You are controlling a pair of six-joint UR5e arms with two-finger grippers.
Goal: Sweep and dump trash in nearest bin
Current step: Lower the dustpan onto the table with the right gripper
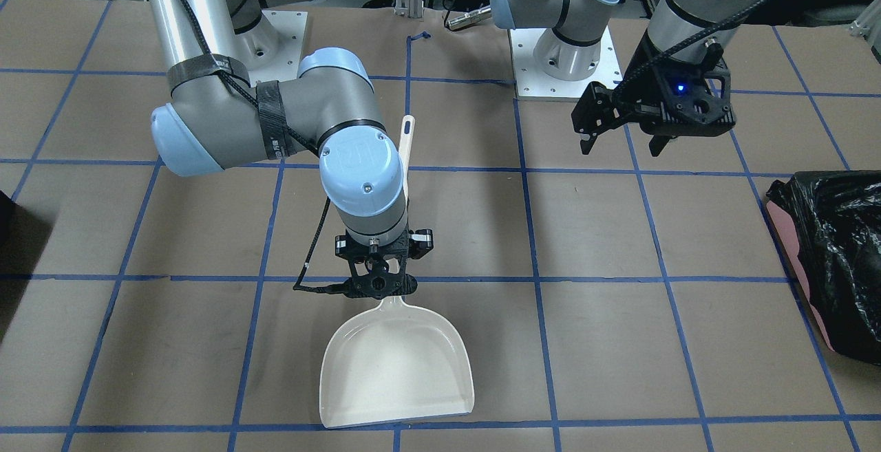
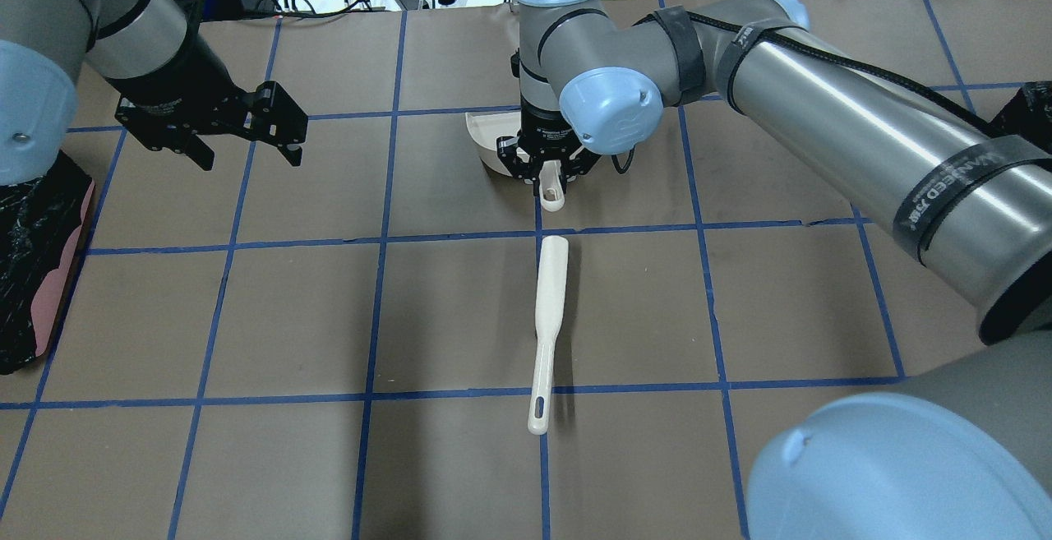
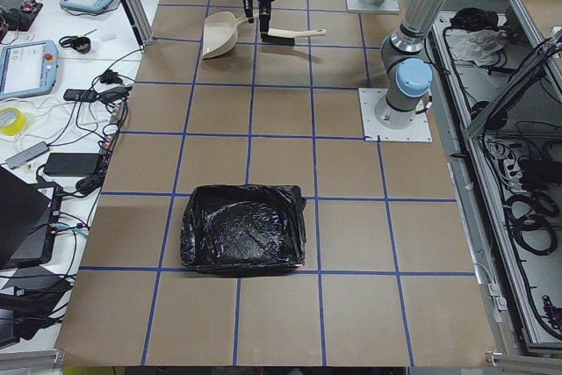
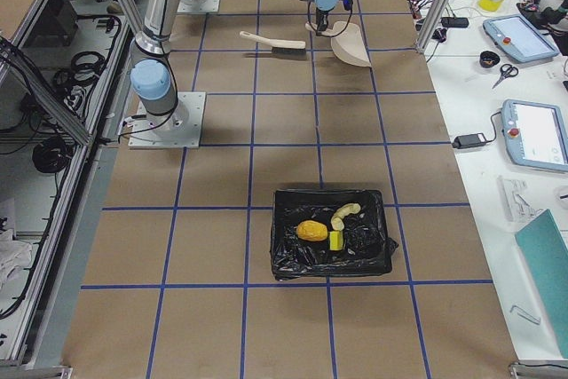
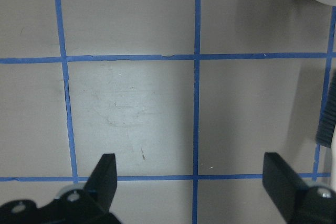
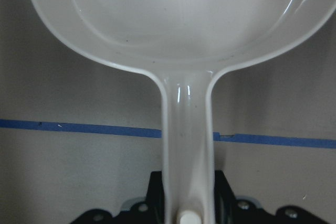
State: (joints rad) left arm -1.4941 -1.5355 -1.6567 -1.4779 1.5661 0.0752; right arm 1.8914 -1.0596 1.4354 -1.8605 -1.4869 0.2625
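White plastic dustpan (image 1: pixel 399 369): handle clamped between the fingers of my right gripper (image 1: pixel 377 288), pan pointing away from my base. Left gripper (image 5: pixel 191 182): fingers spread wide, holding nothing, above the taped table (image 5: pixel 131 108). Brush (image 2: pixel 546 318): lying loose, just behind the dustpan handle. Trash: orange-yellow lump (image 4: pixel 311 231), sponge block (image 4: pixel 336 240), crescent (image 4: pixel 344 213), all inside the black-lined bin (image 4: pixel 286 259) (only the exterior right view shows them).

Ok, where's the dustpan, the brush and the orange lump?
dustpan (image 1: pixel 399 369), front-facing view, middle of its scoop.
brush (image 2: pixel 546 326), overhead view, where its head narrows into the handle.
orange lump (image 4: pixel 311 231), right side view, its top.
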